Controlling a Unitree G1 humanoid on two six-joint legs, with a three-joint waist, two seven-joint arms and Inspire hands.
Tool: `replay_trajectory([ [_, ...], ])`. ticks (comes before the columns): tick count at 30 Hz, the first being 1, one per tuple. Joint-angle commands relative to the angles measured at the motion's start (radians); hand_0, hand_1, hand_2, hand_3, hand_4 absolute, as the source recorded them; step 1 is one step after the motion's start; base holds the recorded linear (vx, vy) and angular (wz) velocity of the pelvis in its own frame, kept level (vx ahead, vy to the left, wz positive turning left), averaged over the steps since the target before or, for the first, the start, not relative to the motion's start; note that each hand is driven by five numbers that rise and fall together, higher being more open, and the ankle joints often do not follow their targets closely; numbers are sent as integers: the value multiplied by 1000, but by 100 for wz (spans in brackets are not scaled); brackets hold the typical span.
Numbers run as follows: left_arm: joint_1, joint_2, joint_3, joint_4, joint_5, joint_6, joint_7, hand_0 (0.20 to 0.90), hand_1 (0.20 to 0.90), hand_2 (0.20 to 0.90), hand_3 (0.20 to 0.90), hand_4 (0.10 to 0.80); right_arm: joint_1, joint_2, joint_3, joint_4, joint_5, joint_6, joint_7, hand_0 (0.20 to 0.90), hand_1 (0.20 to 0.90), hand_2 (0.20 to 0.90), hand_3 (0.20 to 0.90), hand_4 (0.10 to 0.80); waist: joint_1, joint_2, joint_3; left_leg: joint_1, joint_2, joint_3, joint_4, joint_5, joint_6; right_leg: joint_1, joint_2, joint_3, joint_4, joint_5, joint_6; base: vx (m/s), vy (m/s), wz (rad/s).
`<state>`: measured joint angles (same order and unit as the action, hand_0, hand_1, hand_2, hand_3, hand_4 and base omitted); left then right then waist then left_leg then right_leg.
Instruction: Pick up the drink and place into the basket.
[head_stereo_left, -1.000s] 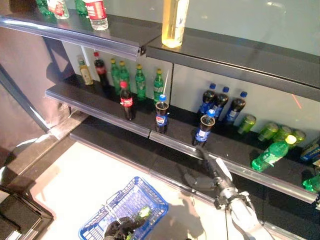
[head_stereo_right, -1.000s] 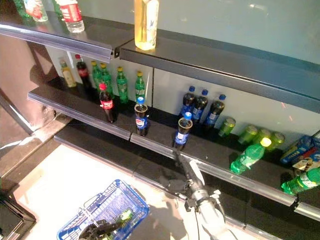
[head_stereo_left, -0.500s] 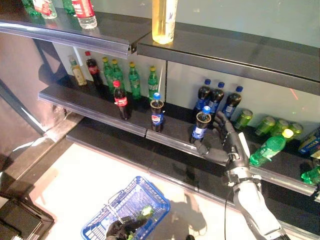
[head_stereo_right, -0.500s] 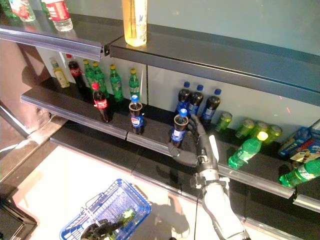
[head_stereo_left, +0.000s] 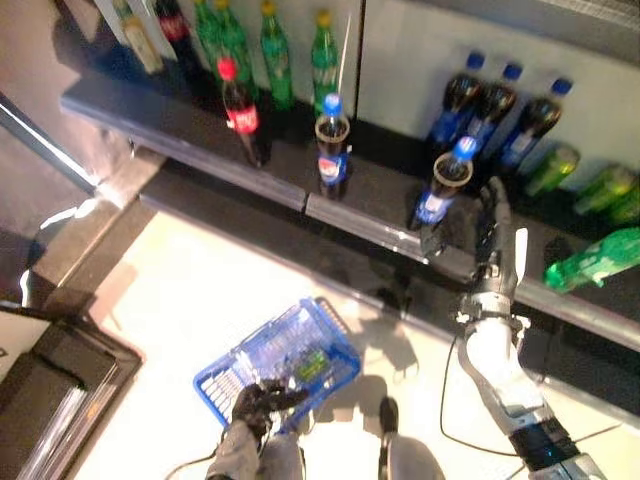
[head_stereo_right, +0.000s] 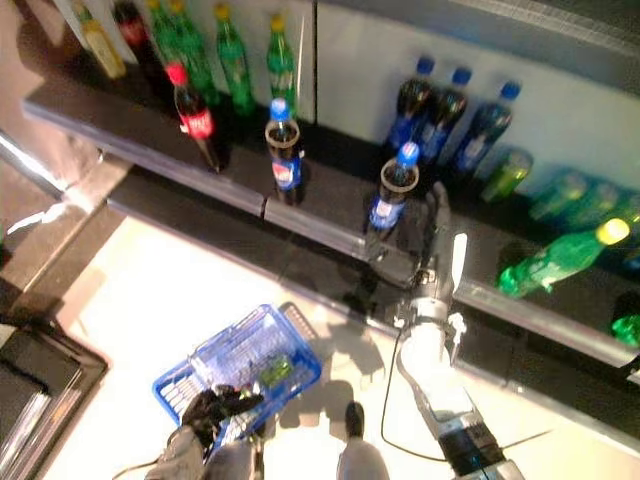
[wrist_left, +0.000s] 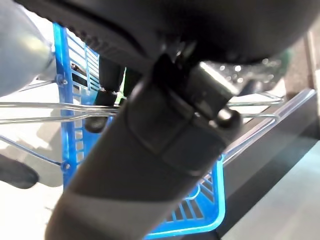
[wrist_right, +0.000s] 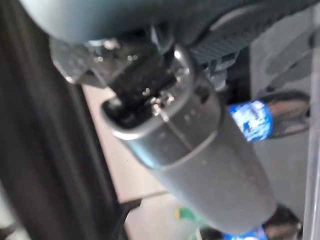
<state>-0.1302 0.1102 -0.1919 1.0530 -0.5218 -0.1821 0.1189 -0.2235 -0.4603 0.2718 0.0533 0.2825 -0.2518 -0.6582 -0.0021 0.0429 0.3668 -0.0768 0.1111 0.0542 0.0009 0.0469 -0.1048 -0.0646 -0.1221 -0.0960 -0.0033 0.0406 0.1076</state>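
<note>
Your right hand (head_stereo_left: 493, 235) stands fingers straight and spread just beside the cola bottle (head_stereo_left: 442, 186) on the shelf (head_stereo_left: 360, 215), not yet round it. Next, curl round its body and lift clear. Your left hand (head_stereo_left: 256, 400) is curled on the blue basket (head_stereo_left: 278, 362) handle below.

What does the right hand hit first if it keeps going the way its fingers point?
Probably the row of dark blue-capped bottles at the shelf back. The right hand passes beside the front cola bottle; depth unclear.
</note>
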Motion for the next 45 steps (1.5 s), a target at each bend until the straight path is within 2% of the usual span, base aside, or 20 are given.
replay_trajectory([
  [1,118,89,-48,44,-33,-9,32,300,300,300,200,100,-137,41,-73,-92,-103,-103,-107,900,900,900,900,800,30,-35,2,-85,-4,-97,150,-43,3,-80,-82,-31,114,3,-7,-109,24,-1],
  [5,101,77,-75,29,-50,-21,33,300,300,300,200,100,-193,43,-74,-86,-148,-75,-164,900,900,900,900,800,30,-26,41,-123,-16,-105,176,-42,5,-109,-85,-28,135,2,-15,-57,11,-2],
  [14,72,72,-103,-8,-69,-27,27,300,300,300,200,100,-282,44,-71,-76,-132,-43,-165,900,900,900,900,800,40,-18,95,-177,-30,-114,208,-39,10,-150,-86,-28,157,3,-22,-26,-1,-3],
  [23,37,80,-121,-36,-90,-5,26,300,300,300,200,100,-459,47,-79,-4,-92,-5,-180,900,900,900,900,800,72,-6,134,-225,-43,-125,225,-26,15,-184,-87,-41,173,6,-27,-9,2,-2],
  [33,10,88,-151,-49,-116,4,20,300,300,300,200,100,-612,19,-102,170,-62,7,-256,900,900,900,900,800,103,14,153,-262,-54,-132,236,-18,21,-216,-91,-60,194,5,-32,1,2,1],
  [45,5,91,-175,-56,-143,6,-1,300,300,300,200,100,-709,-13,-120,291,-24,3,-322,900,900,900,900,800,118,30,153,-301,-68,-135,246,-17,29,-259,-95,-60,216,3,-35,3,2,2],
])
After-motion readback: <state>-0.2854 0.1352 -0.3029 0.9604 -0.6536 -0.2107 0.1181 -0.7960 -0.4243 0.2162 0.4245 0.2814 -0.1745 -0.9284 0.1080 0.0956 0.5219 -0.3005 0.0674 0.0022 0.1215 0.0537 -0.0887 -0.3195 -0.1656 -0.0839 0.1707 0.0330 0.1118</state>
